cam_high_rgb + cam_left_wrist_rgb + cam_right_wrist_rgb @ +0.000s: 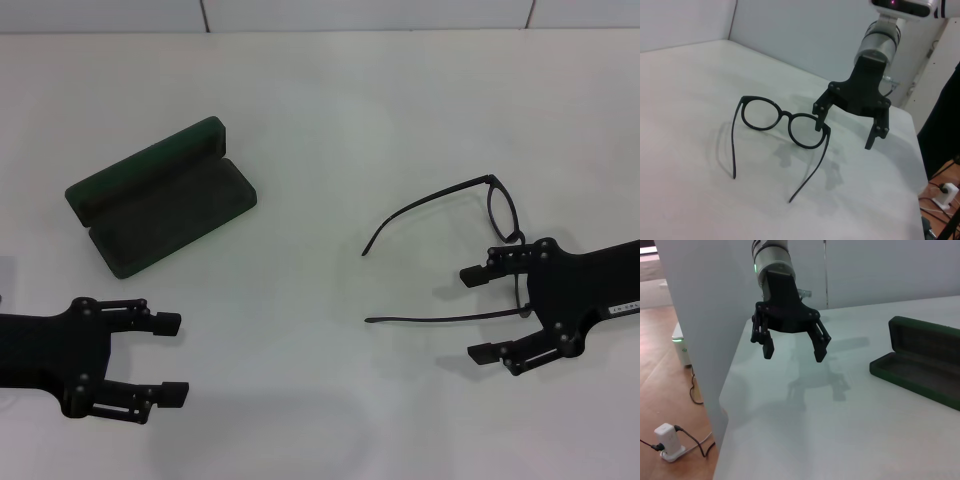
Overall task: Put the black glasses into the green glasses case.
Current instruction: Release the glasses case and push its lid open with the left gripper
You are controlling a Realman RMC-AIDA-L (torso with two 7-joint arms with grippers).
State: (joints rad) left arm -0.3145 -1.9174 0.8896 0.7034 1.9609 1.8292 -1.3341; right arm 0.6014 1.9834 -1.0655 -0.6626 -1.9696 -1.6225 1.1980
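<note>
Your right end effector (480,312) hangs spread beside the black glasses (495,215) on the bench (320,100), well apart from the open green glasses case (160,200), the left end effector (170,357) idle and spread; they look light, fragile: grip the bridge.

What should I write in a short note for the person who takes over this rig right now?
Right gripper: open, around the near hinge end of the black glasses, nothing gripped yet.
Left gripper: open, empty, hanging in front of the green glasses case.
The glasses stand unfolded on the table, on the robot's right. The case lies open on its left.
Done: nothing placed.
Left: grasp the glasses, carry them over, put them in the case.
</note>
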